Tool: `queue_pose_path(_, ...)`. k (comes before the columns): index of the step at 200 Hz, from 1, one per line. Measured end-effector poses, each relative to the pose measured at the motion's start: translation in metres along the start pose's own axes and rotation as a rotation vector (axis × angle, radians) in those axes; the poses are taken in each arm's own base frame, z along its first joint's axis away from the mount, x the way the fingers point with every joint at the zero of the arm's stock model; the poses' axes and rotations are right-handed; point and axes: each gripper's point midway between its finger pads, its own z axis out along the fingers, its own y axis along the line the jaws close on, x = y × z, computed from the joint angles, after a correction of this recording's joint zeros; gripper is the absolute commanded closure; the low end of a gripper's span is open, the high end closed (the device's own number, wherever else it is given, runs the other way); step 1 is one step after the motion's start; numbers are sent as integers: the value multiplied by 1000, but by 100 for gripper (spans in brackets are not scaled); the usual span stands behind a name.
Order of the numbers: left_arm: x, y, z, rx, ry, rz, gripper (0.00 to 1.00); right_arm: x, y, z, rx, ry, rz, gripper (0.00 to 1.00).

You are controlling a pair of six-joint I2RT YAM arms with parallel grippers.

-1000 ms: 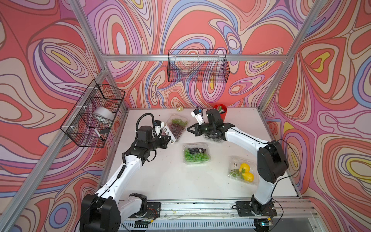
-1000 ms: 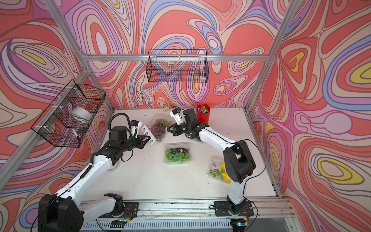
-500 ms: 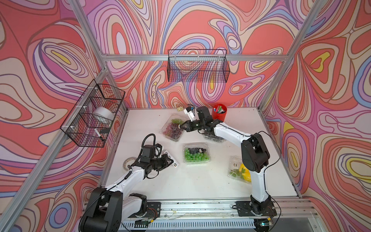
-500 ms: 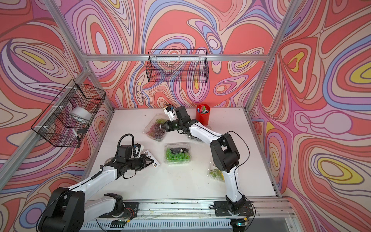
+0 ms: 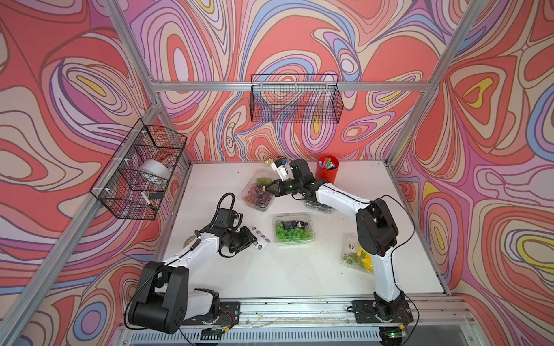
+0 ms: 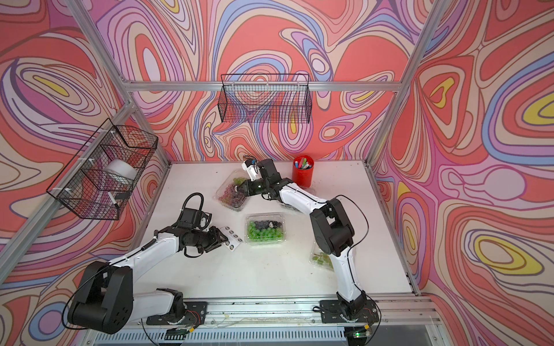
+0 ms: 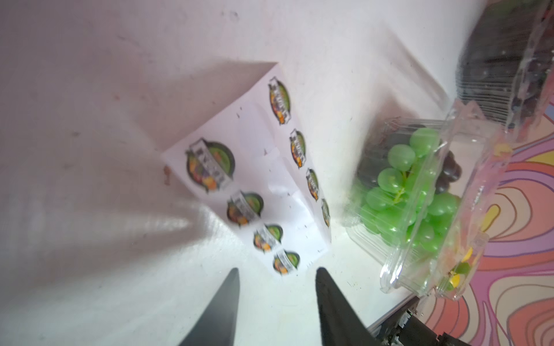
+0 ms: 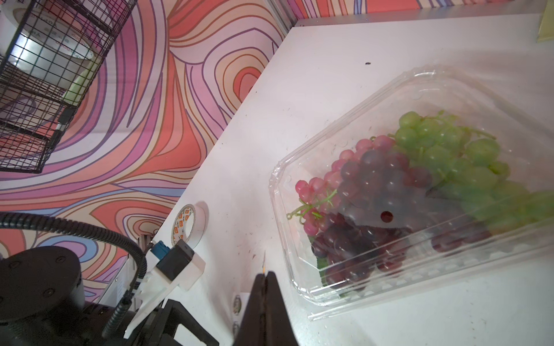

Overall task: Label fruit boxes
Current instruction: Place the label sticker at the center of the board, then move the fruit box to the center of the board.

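In both top views my right gripper (image 5: 265, 189) (image 6: 236, 188) hovers over the fruit box of pink, purple and green grapes (image 5: 254, 193) (image 8: 419, 185). The right gripper (image 8: 264, 274) is shut on a round sticker (image 8: 264, 261), seen edge-on at its tips. My left gripper (image 7: 277, 274) (image 5: 251, 237) is open, low over the table, with the white sticker sheet (image 7: 257, 179) (image 5: 260, 239) lying flat just past its tips. The green grape box (image 5: 293, 229) (image 7: 419, 194) sits at the centre. The dark grape box (image 5: 317, 206) is half hidden under the right arm. The lemon box (image 5: 353, 254) is near the right arm's base.
A red pen cup (image 5: 328, 170) stands at the back. A tape roll (image 5: 192, 239) (image 8: 187, 224) lies at the table's left edge beside the left arm. Wire baskets hang on the left wall (image 5: 141, 176) and the back wall (image 5: 295, 102).
My left arm carried the sticker sheet from the back to the table's front left, set it down and opened. My right gripper moved left over the mixed grape box, still shut.
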Motion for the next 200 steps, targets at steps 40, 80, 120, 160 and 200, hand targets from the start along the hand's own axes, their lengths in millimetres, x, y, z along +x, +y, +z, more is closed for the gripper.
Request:
queue_pose_path(40, -11, -2, -31, -92, -57, 42, 31, 2, -9, 0, 48, 3, 7, 100)
queue_pose_path(80, -63, -49, -70, -102, -189, 191, 29, 8, -20, -19, 139, 0, 24, 100)
queue_pose_path(120, -137, -97, -67, -137, -231, 325, 22, -6, -17, -66, 195, -71, 18, 100)
queue_pose_path(160, -203, -141, -38, -180, -250, 441, 19, -11, -15, -83, 217, -102, 7, 100)
queue_pose_path(200, -240, -167, -5, -225, -305, 539, 16, 11, -28, -79, 243, -60, 30, 100)
